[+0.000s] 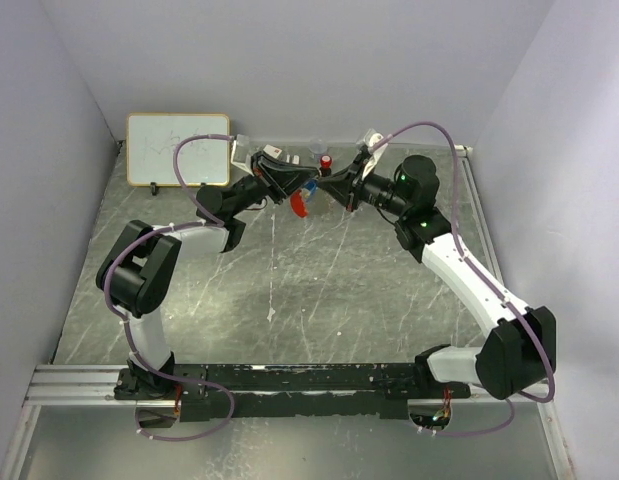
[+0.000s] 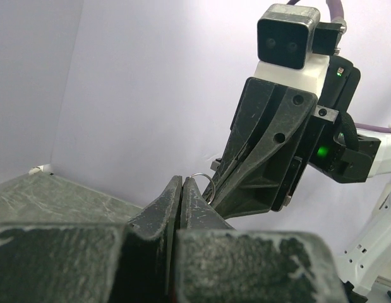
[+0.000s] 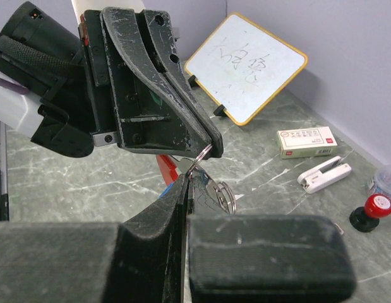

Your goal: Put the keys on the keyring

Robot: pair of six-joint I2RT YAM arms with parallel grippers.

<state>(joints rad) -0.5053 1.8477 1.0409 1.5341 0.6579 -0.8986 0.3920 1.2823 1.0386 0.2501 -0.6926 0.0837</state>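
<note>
Both grippers meet tip to tip above the back of the table. My left gripper [image 1: 307, 183] [image 2: 182, 180] [image 3: 211, 146] is shut on a thin silvery ring [image 2: 208, 184] [image 3: 204, 157] of the keyring. The red tag [image 1: 301, 205] [image 3: 164, 169] hangs under it. My right gripper [image 1: 323, 186] [image 3: 190, 181] [image 2: 215, 188] is shut too, and the same ring runs into the slit between its fingertips. A blue key head [image 1: 311, 187] [image 3: 164, 191] peeks out beside its left finger. A silvery flat piece with a second small ring [image 3: 224, 196] hangs beside its right finger. The tan-gold key is not clearly visible.
A small whiteboard [image 1: 177, 150] [image 3: 246, 66] leans at the back left. Near the back wall lie a white box [image 3: 307, 141], a white stapler-like tool [image 3: 324, 173], a red-and-black stamp [image 1: 328, 160] [image 3: 371, 211] and a clear jar [image 3: 385, 179].
</note>
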